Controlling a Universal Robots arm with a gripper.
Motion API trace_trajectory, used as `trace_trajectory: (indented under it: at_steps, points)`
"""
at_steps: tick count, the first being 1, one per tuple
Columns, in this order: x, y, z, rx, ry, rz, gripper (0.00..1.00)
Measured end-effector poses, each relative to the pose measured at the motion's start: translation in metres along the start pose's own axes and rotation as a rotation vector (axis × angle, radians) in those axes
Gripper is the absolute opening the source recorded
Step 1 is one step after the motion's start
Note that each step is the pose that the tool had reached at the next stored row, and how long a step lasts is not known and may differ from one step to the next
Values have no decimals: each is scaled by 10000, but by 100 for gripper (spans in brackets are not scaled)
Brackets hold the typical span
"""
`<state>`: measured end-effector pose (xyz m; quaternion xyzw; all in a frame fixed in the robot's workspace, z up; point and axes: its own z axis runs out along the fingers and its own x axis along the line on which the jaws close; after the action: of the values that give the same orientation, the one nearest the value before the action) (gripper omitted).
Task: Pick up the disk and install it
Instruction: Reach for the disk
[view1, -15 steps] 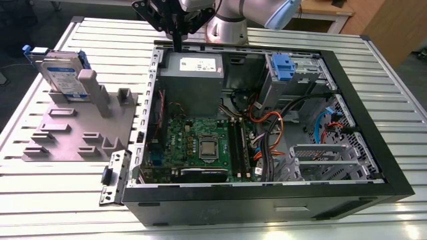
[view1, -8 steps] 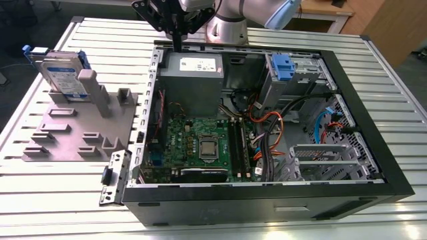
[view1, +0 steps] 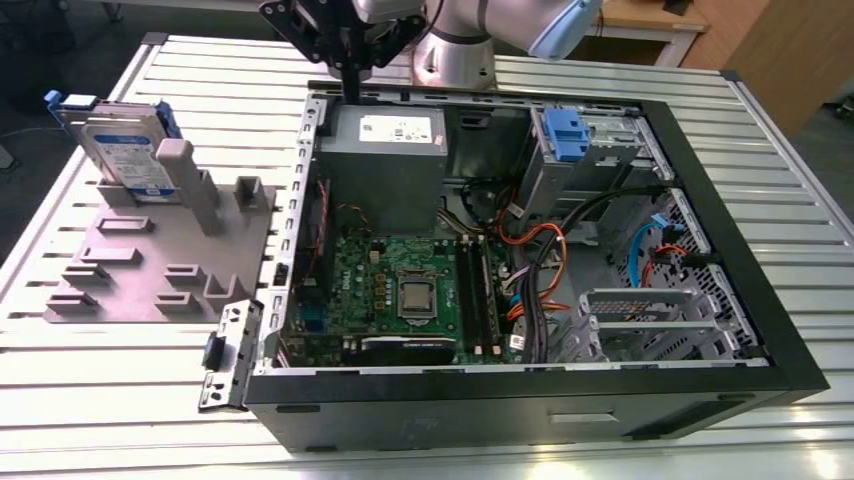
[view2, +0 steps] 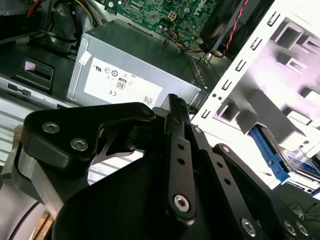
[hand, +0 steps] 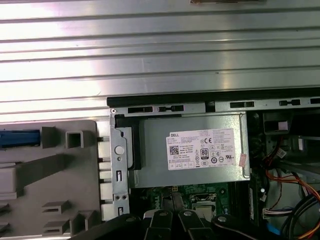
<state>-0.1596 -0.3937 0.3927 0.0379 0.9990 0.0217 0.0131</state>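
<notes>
The disk (view1: 123, 150) stands upright in a slot of the grey fixture plate (view1: 134, 270), at the exterior view's left, outside the computer case. It is silver with a white-and-blue label and a blue carrier. Its blue end shows in the first wrist view (hand: 19, 138), and its blue edge in the second wrist view (view2: 270, 150). My gripper (view1: 354, 88) hangs above the case's back edge, over the grey power supply box (view1: 384, 140), well apart from the disk. Its fingers meet at one tip (view2: 175, 102), shut on nothing, and their black links sit over the case's back edge.
The open black computer case (view1: 747, 200) fills the table's middle. Inside are a green motherboard (view1: 400, 290), orange and blue cables (view1: 534, 240) and a blue-tabbed carrier (view1: 566, 135) in the drive bay. The fixture plate carries several grey posts. The ribbed metal table (hand: 160, 50) surrounds everything.
</notes>
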Motion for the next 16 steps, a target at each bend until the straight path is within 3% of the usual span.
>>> trace_trajectory:
  at_steps: [12, 16]
  points:
    - [130, 10, -2, 0, 0, 0, 11]
    - [208, 6, -2, 0, -1, 1, 11]
